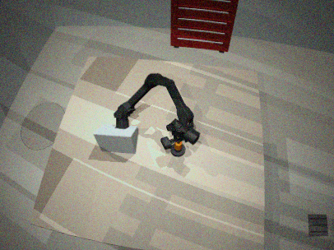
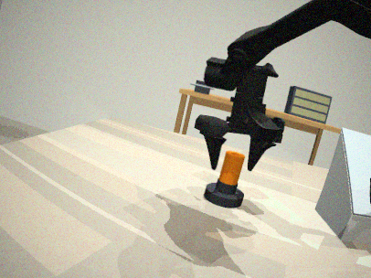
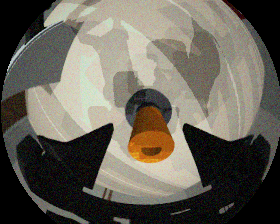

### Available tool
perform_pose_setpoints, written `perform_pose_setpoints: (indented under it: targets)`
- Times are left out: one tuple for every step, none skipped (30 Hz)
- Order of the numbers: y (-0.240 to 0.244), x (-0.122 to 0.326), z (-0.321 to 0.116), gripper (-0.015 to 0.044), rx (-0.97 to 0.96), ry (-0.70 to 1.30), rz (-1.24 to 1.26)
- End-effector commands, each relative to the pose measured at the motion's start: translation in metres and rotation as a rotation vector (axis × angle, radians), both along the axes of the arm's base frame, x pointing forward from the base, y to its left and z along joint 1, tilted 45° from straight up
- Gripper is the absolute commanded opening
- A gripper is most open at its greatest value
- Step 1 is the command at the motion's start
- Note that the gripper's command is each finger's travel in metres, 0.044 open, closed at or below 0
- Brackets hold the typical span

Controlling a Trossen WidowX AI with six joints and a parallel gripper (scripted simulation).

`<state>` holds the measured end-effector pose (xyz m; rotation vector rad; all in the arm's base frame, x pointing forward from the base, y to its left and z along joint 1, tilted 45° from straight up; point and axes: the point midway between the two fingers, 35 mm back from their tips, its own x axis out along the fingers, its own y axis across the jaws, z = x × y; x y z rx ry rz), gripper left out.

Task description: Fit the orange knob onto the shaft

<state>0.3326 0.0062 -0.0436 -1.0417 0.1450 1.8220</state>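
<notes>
Status: the orange knob (image 1: 178, 146) (image 2: 232, 168) (image 3: 151, 137) stands upright on the round pedestal (image 1: 178, 153) (image 2: 224, 197) (image 3: 132, 108). The fingers (image 1: 178, 141) (image 2: 232, 168) are spread almost fully, one on each side of the knob, and hold nothing. Release is therefore complete.

Seating: the knob's lower end meets a dark collar above the pedestal disc. The collar looks about as broad as the knob, so it is probably a shoulder of the pedestal, with the knob fully down; the pictures do not confirm this. The hole in the knob's top is visible, but flat-to-flat alignment cannot be verified. Remaining work, if seated: withdraw. If not: regrip, turn slightly and press.

Clearances: a visible gap separates each fingertip from the knob. A straight upward retreat appears unobstructed. The pedestal is well inside the edges of the worktop (image 1: 214, 179) (image 2: 68, 199) (image 3: 75, 100). The grey block (image 1: 119, 142) (image 2: 335, 190) (image 3: 42, 57) stands apart from the pedestal; sideways travel toward it should follow only after lifting.
</notes>
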Motion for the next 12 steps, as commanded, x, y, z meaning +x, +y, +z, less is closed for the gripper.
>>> perform_pose_setpoints:
  targets:
    - [-0.043, 0.01, 0.038, 0.044, -0.011, -0.021, -0.013]
    - [-0.051, 0.01, 0.047, 0.044, -0.008, -0.019, -0.011]
    - [-0.055, 0.01, 0.053, 0.044, -0.007, -0.018, -0.01]
    - [-0.057, 0.01, 0.055, 0.044, -0.006, -0.018, -0.009]
    - [-0.057, 0.01, 0.055, 0.044, -0.006, -0.018, -0.009]
    - [-0.057, 0.012, 0.055, 0.044, -0.006, -0.018, -0.009]
    - [-0.058, 0.014, 0.054, 0.044, -0.006, -0.018, -0.009]
    - [-0.058, 0.014, 0.054, 0.044, -0.006, -0.018, -0.009]
    - [-0.058, 0.014, 0.054, 0.044, -0.006, -0.018, -0.009]
    - [-0.058, 0.014, 0.054, 0.044, -0.006, -0.018, -0.009]
    - [-0.058, 0.014, 0.054, 0.044, -0.006, -0.018, -0.009]
    - [-0.058, 0.014, 0.054, 0.044, -0.006, -0.018, -0.009]
